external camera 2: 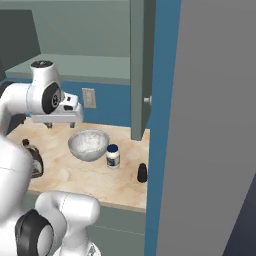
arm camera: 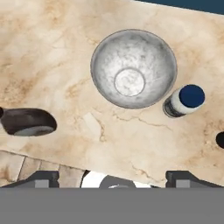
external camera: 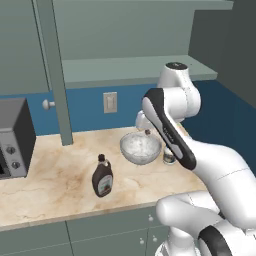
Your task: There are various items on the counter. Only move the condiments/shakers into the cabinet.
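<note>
even, soft, shadowless rendered light

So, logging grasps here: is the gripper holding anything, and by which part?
Nothing is held: the gripper hangs open above the counter, near the bowl.

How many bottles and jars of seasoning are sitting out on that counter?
3: the syrup bottle at the left, the blue-lidded jar beside the glass bowl, and the black shaker farthest right.
</note>
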